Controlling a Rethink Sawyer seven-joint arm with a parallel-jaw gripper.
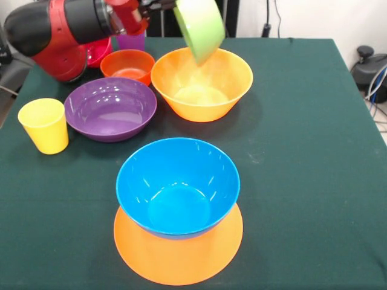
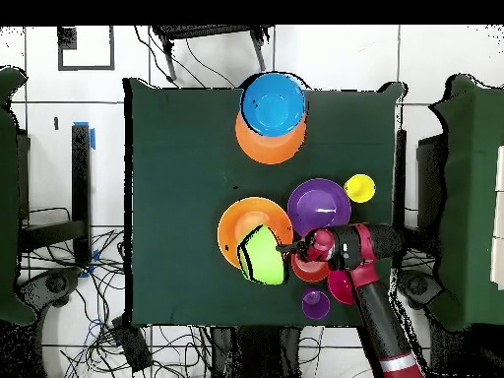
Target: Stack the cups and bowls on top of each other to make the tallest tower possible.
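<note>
My gripper [image 1: 171,7] is shut on the rim of the green bowl [image 1: 200,27] and holds it tilted above the upright large orange bowl [image 1: 201,90]; in the overhead view the gripper [image 2: 288,248] and green bowl [image 2: 261,256] overlap that orange bowl [image 2: 239,222]. The tower is a blue bowl [image 1: 176,187] sitting on the other large orange bowl [image 1: 178,257], near the front edge. The shallow purple bowl [image 1: 110,109], yellow cup [image 1: 45,125], small orange-red bowl [image 1: 127,65], pink-red bowl [image 1: 100,53] and purple cup [image 1: 130,41] stand at the left. The teal bowl is out of view.
The red and black arm [image 1: 60,30] reaches over the back left corner of the dark green table [image 1: 302,151]. Cables and chairs surround the table in the overhead view.
</note>
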